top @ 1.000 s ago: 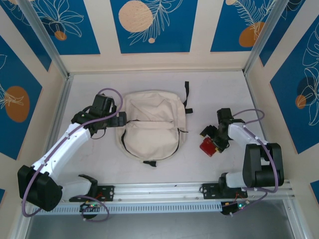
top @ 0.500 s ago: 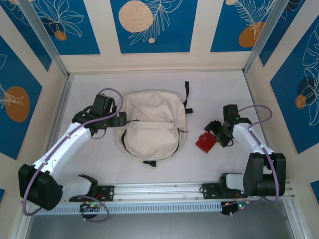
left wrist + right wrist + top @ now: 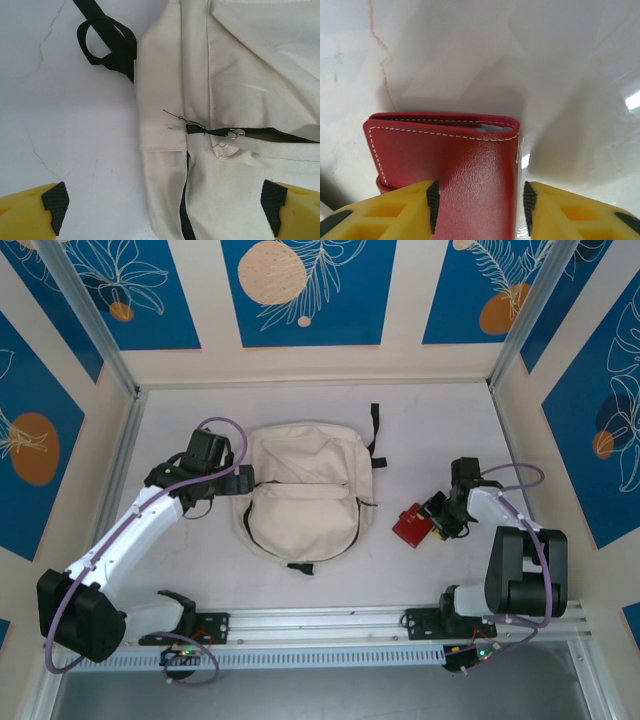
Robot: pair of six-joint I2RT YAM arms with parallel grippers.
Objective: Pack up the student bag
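Student bag (image 3: 303, 495) lies flat on the white table (image 3: 440, 430), a bit left of centre, top end far, front pocket near. It is cream canvas with a black zipper line (image 3: 300, 485) running across its middle and curving down the right side of the pocket. We see black straps (image 3: 375, 440) sticking out at its far right corner and a small black tab at the near edge. Left gripper (image 3: 240, 478) sits at the bag's left edge by the end of the zipper, jaws spread fully wide with nothing between them. In the left wrist view that gripper (image 3: 163, 200) has one finger over bare table and the other over bag fabric (image 3: 250, 60). That view also shows a silver zipper pull (image 3: 232, 133) ahead and a black strap loop (image 3: 105, 45) on the table beside the bag. To the right, well apart from the bag, a red wallet (image 3: 411, 526) lies on the table. Right gripper (image 3: 437, 518) is at the wallet's right end. In the right wrist view its jaws (image 3: 477, 200) are partly closed over the right part of the wallet (image 3: 445, 150), with the pads right at the leather. We cannot tell if they actually pinch it.
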